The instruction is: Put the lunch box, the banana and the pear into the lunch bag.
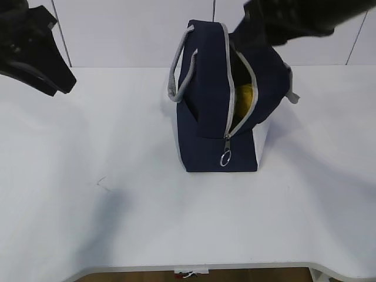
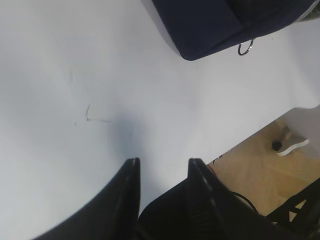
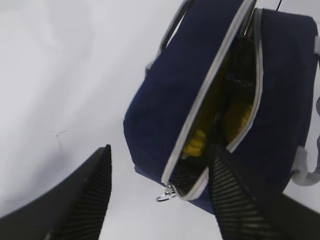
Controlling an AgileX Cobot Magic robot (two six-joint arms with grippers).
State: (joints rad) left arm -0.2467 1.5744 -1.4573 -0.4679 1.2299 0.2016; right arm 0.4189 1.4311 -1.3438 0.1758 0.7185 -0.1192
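Note:
The navy lunch bag point(image 1: 208, 100) stands upright mid-table with its grey zipper open along the top and front. It also shows in the right wrist view point(image 3: 170, 100), and its corner shows in the left wrist view point(image 2: 210, 25). Yellow fruit point(image 1: 245, 97) lies inside; the right wrist view shows two yellow pieces point(image 3: 237, 117), and I cannot tell banana from pear. The lunch box is hidden. My right gripper point(image 3: 160, 148) is open and empty just above the bag's opening. My left gripper point(image 2: 162, 167) is open and empty, raised at the far left point(image 1: 41, 53).
The zipper's ring pull point(image 1: 225, 158) hangs at the bag's front lower end, and grey strap handles point(image 1: 176, 76) stick out to the left. The white table's point(image 1: 117, 205) front edge point(image 2: 260, 130) is close, with the floor below it.

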